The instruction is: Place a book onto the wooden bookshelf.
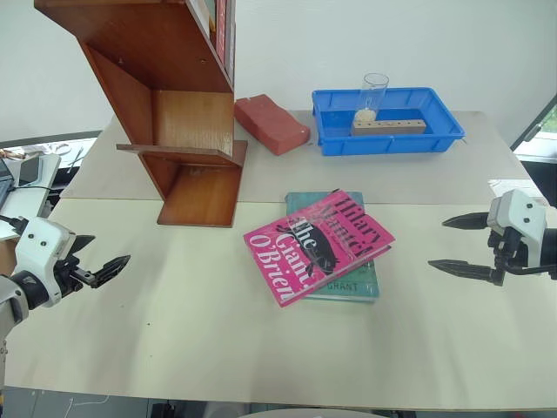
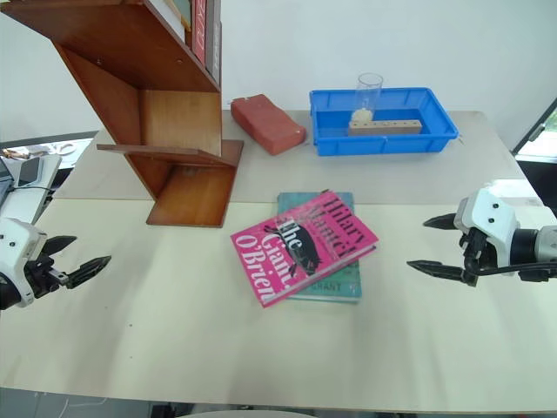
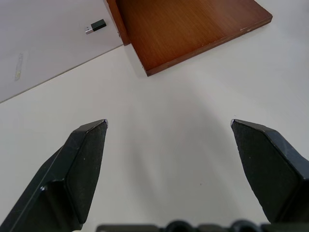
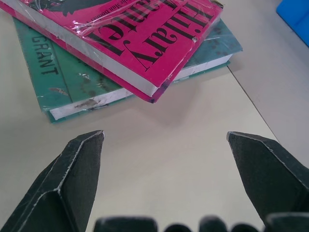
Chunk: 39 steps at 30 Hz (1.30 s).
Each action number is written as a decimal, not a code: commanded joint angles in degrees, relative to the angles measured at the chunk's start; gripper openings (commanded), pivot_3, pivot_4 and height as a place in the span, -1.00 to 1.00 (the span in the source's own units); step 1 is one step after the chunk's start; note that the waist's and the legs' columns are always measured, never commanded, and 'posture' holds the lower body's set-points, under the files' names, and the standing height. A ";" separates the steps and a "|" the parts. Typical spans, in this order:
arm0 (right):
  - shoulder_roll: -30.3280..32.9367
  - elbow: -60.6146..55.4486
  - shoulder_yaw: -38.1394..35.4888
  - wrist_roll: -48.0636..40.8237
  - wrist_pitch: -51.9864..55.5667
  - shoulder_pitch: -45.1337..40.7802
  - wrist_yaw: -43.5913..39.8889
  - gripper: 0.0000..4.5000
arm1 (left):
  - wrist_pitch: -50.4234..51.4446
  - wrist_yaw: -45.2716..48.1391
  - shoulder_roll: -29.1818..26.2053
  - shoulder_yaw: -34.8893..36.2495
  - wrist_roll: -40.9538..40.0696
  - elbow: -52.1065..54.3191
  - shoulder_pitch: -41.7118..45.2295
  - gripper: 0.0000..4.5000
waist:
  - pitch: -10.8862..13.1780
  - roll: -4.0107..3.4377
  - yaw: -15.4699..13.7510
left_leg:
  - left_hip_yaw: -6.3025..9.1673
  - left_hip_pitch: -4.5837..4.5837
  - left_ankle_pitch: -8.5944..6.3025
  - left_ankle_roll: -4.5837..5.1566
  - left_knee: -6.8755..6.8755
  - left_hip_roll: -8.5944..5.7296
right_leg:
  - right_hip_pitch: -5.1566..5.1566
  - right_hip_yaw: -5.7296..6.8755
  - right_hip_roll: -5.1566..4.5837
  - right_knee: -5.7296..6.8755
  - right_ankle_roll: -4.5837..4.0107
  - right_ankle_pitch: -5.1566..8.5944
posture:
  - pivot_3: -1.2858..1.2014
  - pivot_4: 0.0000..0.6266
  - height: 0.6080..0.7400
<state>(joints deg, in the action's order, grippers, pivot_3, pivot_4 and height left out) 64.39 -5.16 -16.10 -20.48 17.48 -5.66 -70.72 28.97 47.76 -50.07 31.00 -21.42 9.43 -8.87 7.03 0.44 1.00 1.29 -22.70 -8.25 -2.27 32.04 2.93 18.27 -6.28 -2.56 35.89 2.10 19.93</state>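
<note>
— Two books lie in the middle of the table (image 1: 174, 331); we see the pink book (image 1: 318, 246) on top of the teal book (image 1: 361, 283), turned a bit crooked; which of our hands is closer?

— We think the right gripper (image 1: 459, 246) is closer; the pink book sits to its left, and in the right wrist view a book corner pokes toward that gripper; the long side of the book runs slanted, from near-left to far-right.

— Are our hands holding anything?

— No; the right gripper is wide open and empty, low over the table, aimed at the books; the left gripper (image 1: 103, 266) is wide open and empty too, out by the table's left edge.

— Where does the book go?

— Onto the wooden bookshelf (image 1: 178, 104), far-left on the table; our left gripper points toward its foot.
</note>
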 commanded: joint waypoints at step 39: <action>-2.45 -20.43 -2.03 -0.50 8.07 8.81 9.48 -0.59 | -3.96 -0.34 10.70 -27.90 6.16 -11.18 31.81 -1.00 | -0.07 0.04 -0.49 | 0.14 -0.19 0.01 0.02 0.29 -0.07 | -0.10 0.16 0.06 0.07 0.10 -0.02 | 0.03 -0.52 1.00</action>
<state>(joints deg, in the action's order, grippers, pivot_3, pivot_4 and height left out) 62.22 -24.12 -18.45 -22.20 25.48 3.47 -62.73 27.25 48.18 -39.54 4.60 -16.98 -0.29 21.51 6.96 0.48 0.51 1.43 -22.92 -8.24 -2.25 32.35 2.85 18.17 -6.13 -2.49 35.97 2.22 19.90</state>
